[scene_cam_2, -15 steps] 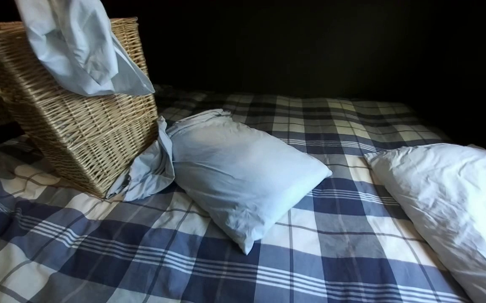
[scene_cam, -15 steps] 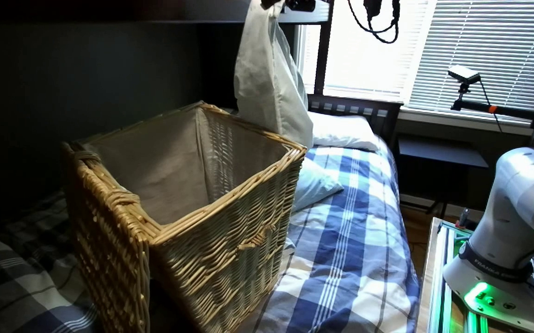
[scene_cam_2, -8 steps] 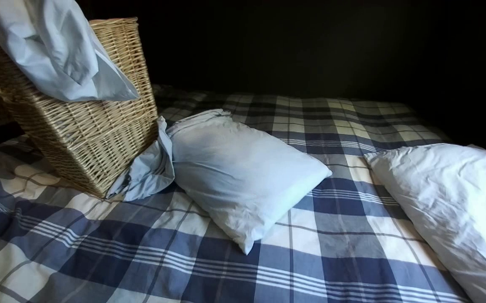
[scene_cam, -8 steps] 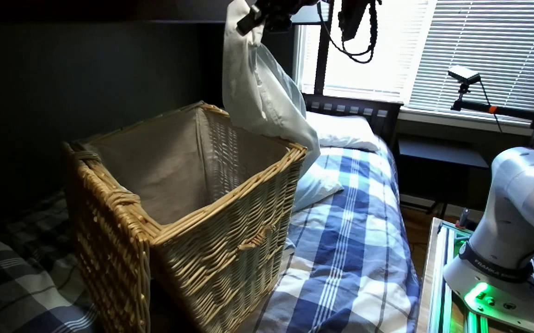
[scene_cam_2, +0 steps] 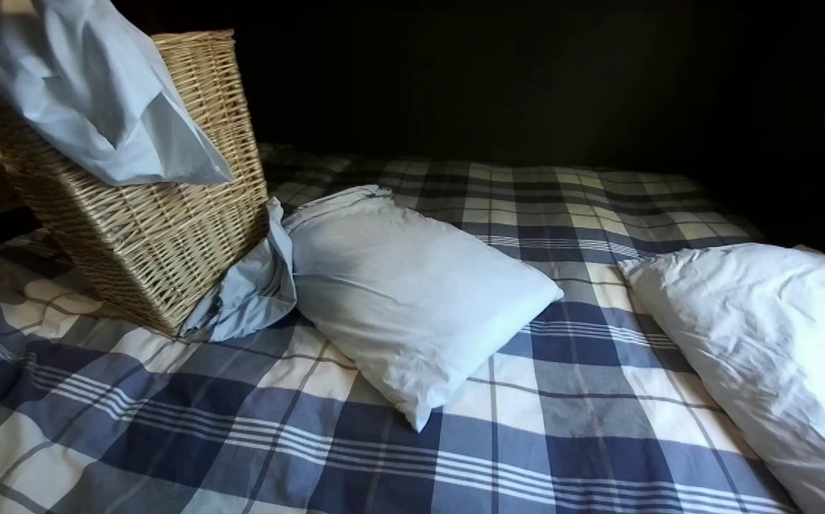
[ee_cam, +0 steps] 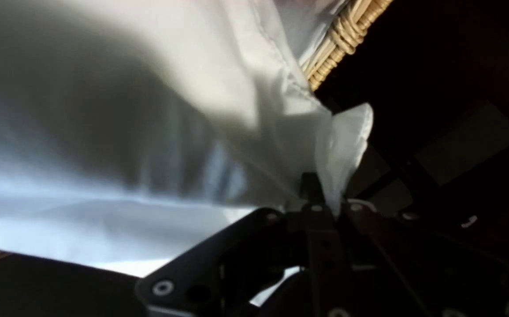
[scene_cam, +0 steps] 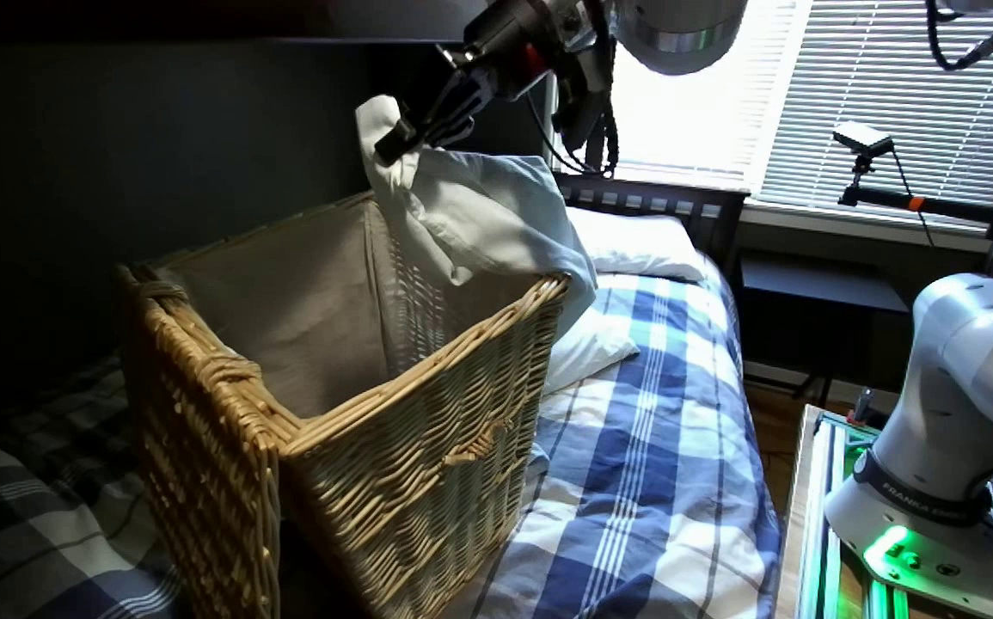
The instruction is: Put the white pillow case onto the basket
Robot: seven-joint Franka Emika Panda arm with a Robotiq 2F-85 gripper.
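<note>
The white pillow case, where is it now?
In an exterior view, the white pillow case drapes over the basket on its side nearest the headboard, held by the gripper.

The place was a home, and the room a bedroom. A bed (scene_cam: 634, 481) took up much of both exterior views, made up in a blue-and-white plaid bedspread (scene_cam_2: 398, 464). A plump white pillow (scene_cam_2: 416, 293) lay on it and a second pillow (scene_cam: 640, 245) by the dark slatted headboard (scene_cam: 664, 191). Behind that was a window (scene_cam: 780, 94) with venetian blinds (scene_cam: 934, 94). A fabric-lined wicker basket (scene_cam: 419, 490) sat on the bedspread.
</note>
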